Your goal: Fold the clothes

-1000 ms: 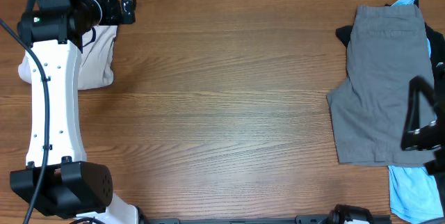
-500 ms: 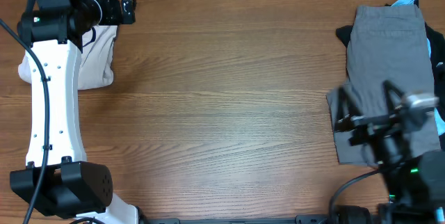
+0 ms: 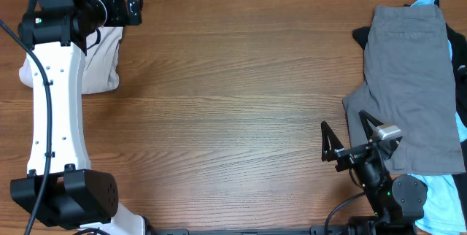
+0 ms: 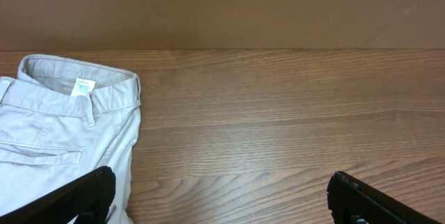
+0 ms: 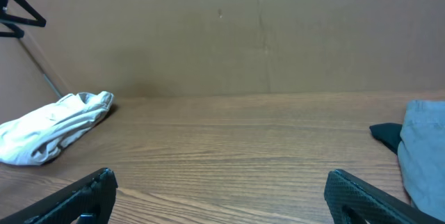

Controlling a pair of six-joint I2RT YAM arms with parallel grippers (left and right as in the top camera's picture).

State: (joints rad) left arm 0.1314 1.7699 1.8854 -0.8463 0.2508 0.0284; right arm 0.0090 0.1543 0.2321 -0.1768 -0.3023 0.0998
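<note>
**A wooden table, a plain brown wall, and something black off in a corner**

The table (image 3: 233, 103) lies under both my hands, brown wood with its grain running from side to side. Straight ahead of my left hand (image 4: 221, 175) the boards run on to a flat brown wall (image 4: 278, 8) that rises from the table's far edge. Ahead of my right hand (image 5: 219, 177) the backing is brown as well, and a faint upright seam (image 5: 257, 36) runs down it a little to the right of centre. High up and far to the left of that hand, a black angular frame (image 5: 21, 12) pokes in from the edge. A thin gap between the wall panels slants down behind it towards the table. I cannot tell what that frame is.
</note>
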